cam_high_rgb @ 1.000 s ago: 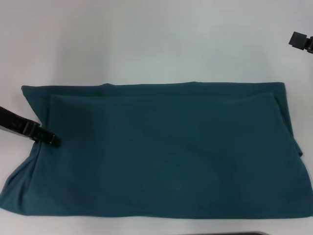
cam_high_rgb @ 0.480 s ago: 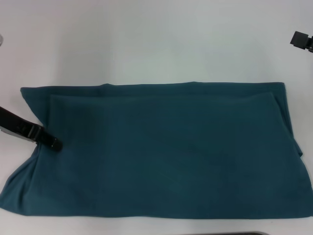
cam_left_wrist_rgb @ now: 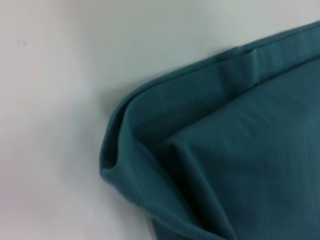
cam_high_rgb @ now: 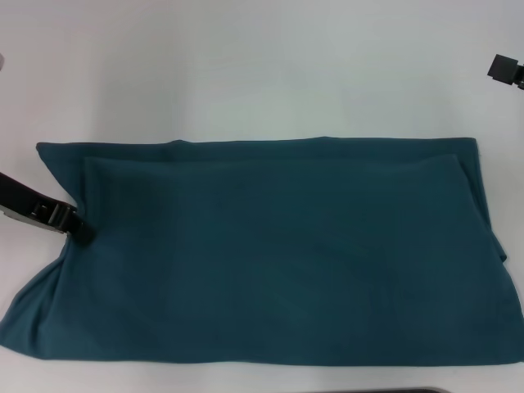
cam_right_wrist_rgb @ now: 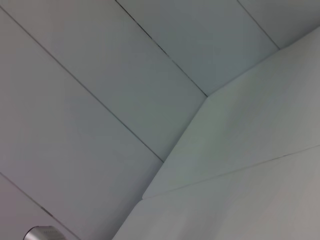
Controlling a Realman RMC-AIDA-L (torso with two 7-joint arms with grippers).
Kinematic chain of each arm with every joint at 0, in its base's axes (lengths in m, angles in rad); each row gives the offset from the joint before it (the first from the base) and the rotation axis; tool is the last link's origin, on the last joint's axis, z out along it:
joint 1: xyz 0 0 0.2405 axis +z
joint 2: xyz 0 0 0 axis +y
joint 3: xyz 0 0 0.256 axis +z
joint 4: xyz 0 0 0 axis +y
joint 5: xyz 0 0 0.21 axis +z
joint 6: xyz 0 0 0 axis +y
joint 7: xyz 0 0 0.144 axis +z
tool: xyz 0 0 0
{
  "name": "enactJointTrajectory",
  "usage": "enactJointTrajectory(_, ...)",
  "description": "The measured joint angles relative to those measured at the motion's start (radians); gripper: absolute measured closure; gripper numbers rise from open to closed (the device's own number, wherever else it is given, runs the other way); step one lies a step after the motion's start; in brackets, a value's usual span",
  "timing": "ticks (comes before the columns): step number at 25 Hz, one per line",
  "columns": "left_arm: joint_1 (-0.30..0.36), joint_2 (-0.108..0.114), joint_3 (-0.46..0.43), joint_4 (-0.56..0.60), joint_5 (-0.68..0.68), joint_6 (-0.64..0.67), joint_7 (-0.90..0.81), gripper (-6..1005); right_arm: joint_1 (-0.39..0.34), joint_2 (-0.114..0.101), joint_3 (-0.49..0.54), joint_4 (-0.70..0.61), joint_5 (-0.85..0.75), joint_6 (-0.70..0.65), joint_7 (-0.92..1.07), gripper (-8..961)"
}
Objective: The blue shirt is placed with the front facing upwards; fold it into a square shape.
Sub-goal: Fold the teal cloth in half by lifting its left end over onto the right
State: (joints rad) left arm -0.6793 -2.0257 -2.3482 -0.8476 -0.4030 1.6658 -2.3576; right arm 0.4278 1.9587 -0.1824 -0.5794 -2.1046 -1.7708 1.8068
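The blue shirt lies on the white table as a wide folded band with its plain teal side up and no lettering showing. A folded layer edge runs along its far side. My left gripper comes in low from the left and its tip touches the shirt's left edge, about halfway along it. The left wrist view shows a rounded, layered corner of the shirt on the table. My right gripper is parked at the far right, well off the cloth.
White table surface surrounds the shirt on the far side and at the left. The shirt's right end reaches the edge of the head view. The right wrist view shows pale panels and a silvery round object at the lower left.
My left gripper has barely moved at the shirt's left edge, but its jaws have closed partway. The shirt and the right arm have not moved.
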Motion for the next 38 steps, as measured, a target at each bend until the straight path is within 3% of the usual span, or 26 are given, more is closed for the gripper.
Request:
enactJointTrajectory(4,-0.002,0.000,0.001,0.001,0.002,-0.004,0.002,923,-0.001,0.000,0.000,0.002,0.000,0.001,-0.002,177)
enactJointTrajectory(11,0.006,0.002,-0.001,-0.015,0.009,-0.009,0.000,981,0.000,0.000,0.000,0.005,0.000,0.008,-0.004,177)
enactJointTrajectory(17,0.030,0.024,-0.029,-0.033,0.011,-0.002,0.003,981,0.006,0.002,0.000,0.006,0.000,0.016,-0.008,177)
enactJointTrajectory(22,0.050,0.068,-0.049,-0.037,0.004,0.014,0.007,981,0.010,0.008,-0.001,0.008,0.009,0.024,-0.009,177)
enactJointTrajectory(23,0.055,0.093,-0.064,-0.037,0.003,0.021,0.013,981,0.012,0.008,-0.001,0.008,0.010,0.026,-0.008,177)
enactJointTrajectory(24,0.055,0.093,-0.064,-0.037,0.003,0.021,0.013,981,0.015,0.009,-0.001,0.008,0.010,0.029,-0.008,177)
enactJointTrajectory(29,0.061,0.147,-0.102,-0.020,0.007,0.029,0.028,981,0.032,0.016,-0.008,0.009,0.010,0.050,-0.004,177)
enactJointTrajectory(38,0.074,0.211,-0.118,-0.001,0.011,0.030,0.029,981,0.066,0.020,-0.018,0.010,0.004,0.071,0.003,176)
